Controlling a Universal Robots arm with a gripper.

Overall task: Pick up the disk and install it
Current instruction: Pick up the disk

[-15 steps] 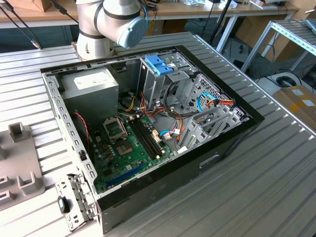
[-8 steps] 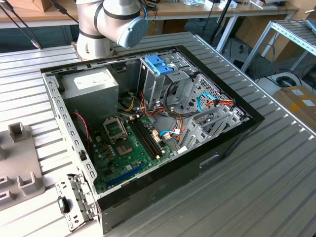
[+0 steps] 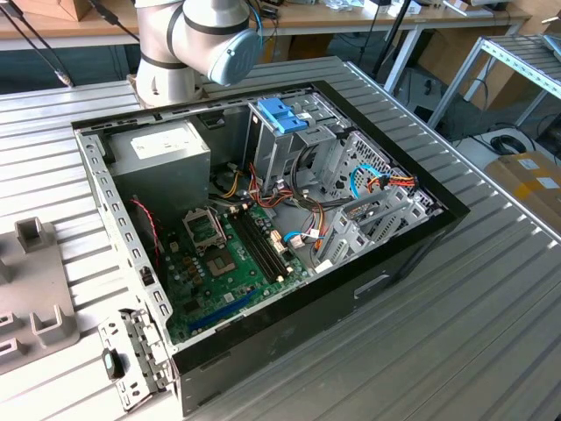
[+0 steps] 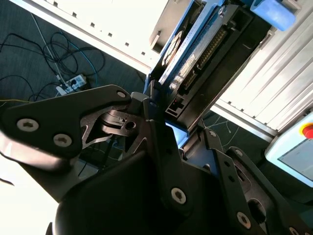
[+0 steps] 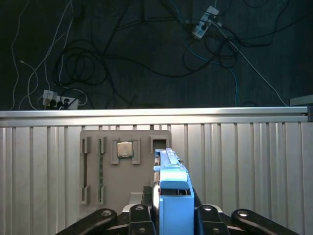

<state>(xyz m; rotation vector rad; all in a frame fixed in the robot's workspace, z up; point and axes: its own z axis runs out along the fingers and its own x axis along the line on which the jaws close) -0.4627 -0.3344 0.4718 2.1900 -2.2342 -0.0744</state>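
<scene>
The disk (image 5: pixel 172 188) stands on edge between my fingers, its light-blue carrier rail facing the first wrist view. The second wrist view shows the disk (image 4: pixel 195 46) as a dark flat slab with a connector row, rising away from the gripper (image 4: pixel 171 122), which is shut on its lower end. In the first wrist view the gripper (image 5: pixel 171 218) holds it above a ribbed metal table, over a grey tray (image 5: pixel 146 139). The open computer case (image 3: pixel 399 254) lies on the table in the exterior view, with a blue-latched drive cage (image 3: pixel 282 114) at its back.
The grey tray carries a processor chip (image 5: pixel 124 149) and a green memory stick (image 5: pixel 100 171). Cables and power strips (image 5: pixel 58 100) lie on the dark floor beyond the table edge. A grey fixture (image 3: pixel 35 289) sits at the exterior view's left. A red stop button (image 4: pixel 307 129) is nearby.
</scene>
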